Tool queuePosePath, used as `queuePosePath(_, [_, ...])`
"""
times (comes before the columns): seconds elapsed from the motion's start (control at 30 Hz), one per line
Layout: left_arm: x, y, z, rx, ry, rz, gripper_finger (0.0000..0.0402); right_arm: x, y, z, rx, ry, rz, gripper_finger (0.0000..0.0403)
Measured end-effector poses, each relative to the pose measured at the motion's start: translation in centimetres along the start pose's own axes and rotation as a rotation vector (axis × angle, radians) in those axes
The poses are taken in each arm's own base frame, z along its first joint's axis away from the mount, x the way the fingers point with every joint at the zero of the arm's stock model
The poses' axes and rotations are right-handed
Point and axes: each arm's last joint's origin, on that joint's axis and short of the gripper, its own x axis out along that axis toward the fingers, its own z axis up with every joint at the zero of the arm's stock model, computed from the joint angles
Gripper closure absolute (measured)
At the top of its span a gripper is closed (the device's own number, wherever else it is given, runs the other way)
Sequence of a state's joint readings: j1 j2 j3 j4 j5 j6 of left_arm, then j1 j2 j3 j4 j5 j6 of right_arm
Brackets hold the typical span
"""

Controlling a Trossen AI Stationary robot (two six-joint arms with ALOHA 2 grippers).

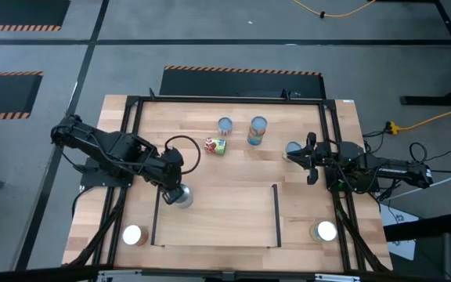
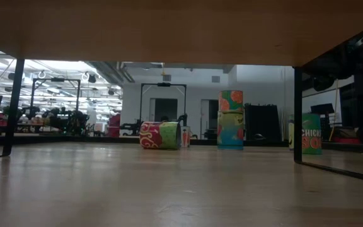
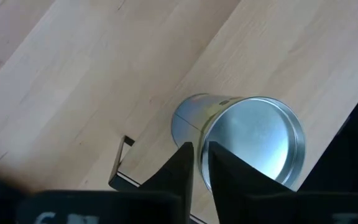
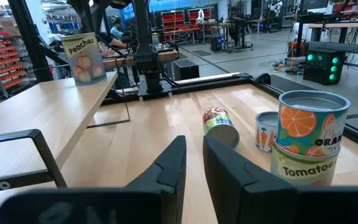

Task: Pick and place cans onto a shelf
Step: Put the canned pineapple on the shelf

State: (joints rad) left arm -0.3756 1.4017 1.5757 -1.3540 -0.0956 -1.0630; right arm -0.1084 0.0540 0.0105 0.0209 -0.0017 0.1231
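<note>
Pale wood counter (image 1: 343, 125) inside a black frame, seen from above. Nearest the front edge, two cans stand at the corners, one left (image 1: 134, 234) and one right (image 1: 326, 231), both outside the shelf (image 1: 218, 215).

On the shelf's rear left corner stands a silvery can (image 3: 247, 140). The left tool (image 3: 199, 152) hangs right at its rim, with the arm reaching in high from the counter's left side and the wrist tipped down. It looks narrow, but I cannot tell whether it pinches the rim or is clear of it.

Farther back on the right, the right tool (image 4: 194, 146) is level with the counter and points across it. Its jaws are narrow and hold nothing. A small can (image 1: 294, 149) is just beside it.

Beyond that, a red-and-green can (image 1: 215, 146) lies on its side. A blue can (image 1: 224, 125) and a stacked pair (image 1: 257, 130) stand behind it.

These tins are probably stiff, smooth-walled and light, so they could slip or tip over. A grip across the body at mid-height seems safest. The lying can may roll when nudged, and the stack's upper can should come off first.
</note>
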Motion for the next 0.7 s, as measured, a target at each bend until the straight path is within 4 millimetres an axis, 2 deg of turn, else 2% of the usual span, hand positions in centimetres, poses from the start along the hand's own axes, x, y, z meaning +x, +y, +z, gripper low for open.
queuePosePath(0.4, [0.0, 0.0, 0.0, -0.001, 0.0, 0.0, 0.0279, 0.0, 0.0, 0.0, 0.0, 0.001, 0.0, 0.0342])
queuePosePath(0.7, [0.01, 0.0, 0.0, 0.0, 0.0, 0.001, 0.0262, 0.0, 0.0, 0.0, 0.0, 0.001, 0.0, 0.0342])
